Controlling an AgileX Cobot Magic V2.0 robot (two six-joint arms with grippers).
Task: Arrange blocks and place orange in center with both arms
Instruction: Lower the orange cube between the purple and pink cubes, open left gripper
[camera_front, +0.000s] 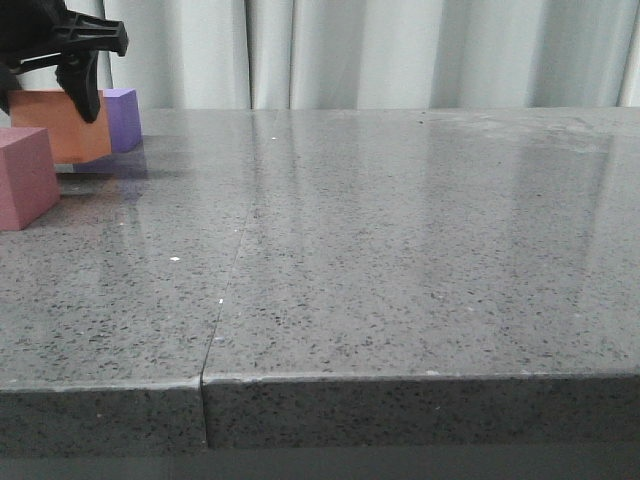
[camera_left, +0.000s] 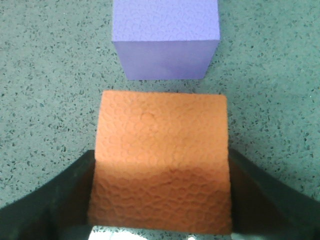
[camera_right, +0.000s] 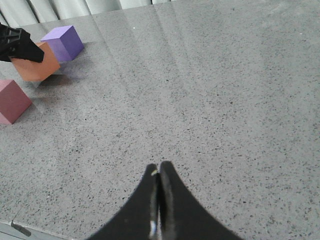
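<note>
Here the left pincer (camera_left: 160, 200) is clamped on the orange cube (camera_left: 161, 165), held clear of the table (camera_front: 400, 250); right pincer (camera_right: 159, 172) together.

The orange cube (camera_left: 161, 165) is bright orange with a fine pebbled, creased texture, its near part in shadow. At its 12 o'clock the purple cube (camera_left: 165, 37) is lilac on top, deeper violet on its side. The pink cube (camera_front: 25, 178) is dull pinkish-red. Both grippers (camera_left: 160, 200) (camera_right: 159, 200) are black. The table (camera_front: 400, 250) is grey, speckled black and white. The curtain (camera_front: 400, 50) is pale grey-white.
</note>
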